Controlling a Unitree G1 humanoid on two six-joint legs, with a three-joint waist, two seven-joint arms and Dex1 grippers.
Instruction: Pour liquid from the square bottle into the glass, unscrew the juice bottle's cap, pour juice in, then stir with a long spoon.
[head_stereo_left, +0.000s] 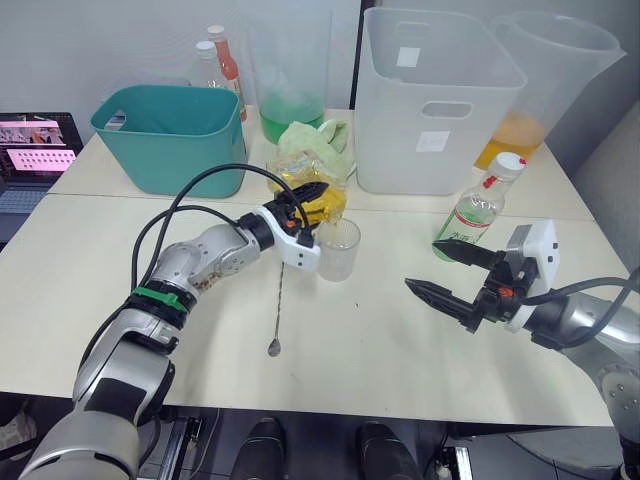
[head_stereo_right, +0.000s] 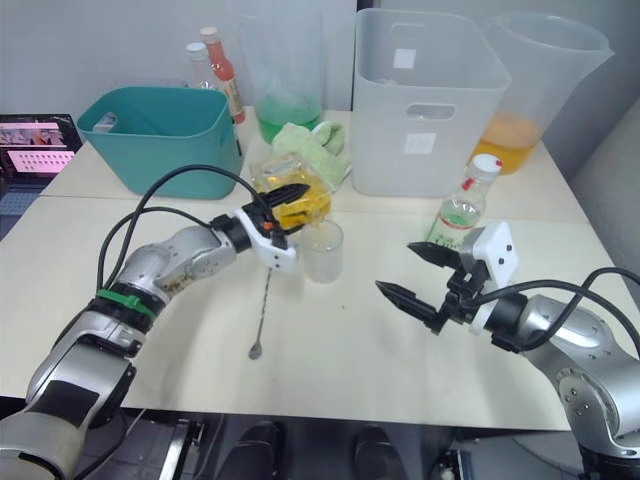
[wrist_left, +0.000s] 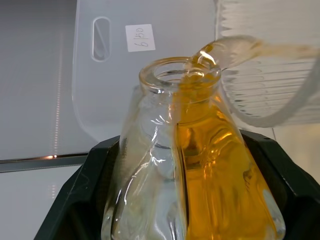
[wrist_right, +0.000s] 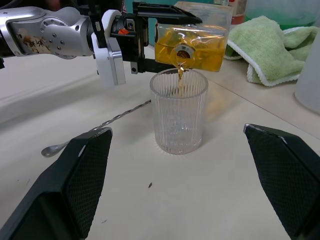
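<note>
Ahead of me a teal bin sits far left, a red sauce bottle and a white-capped clear bottle behind it. A green cloth lies before a pitcher of green liquid. The white bin adjoins what looks like an orange-filled pitcher.

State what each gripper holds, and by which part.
The left gripper clamps the squat faceted glass bottle of yellow liquid by its body, tipped over the small ribbed clear tumbler. The right gripper is open and holds nothing.
</note>
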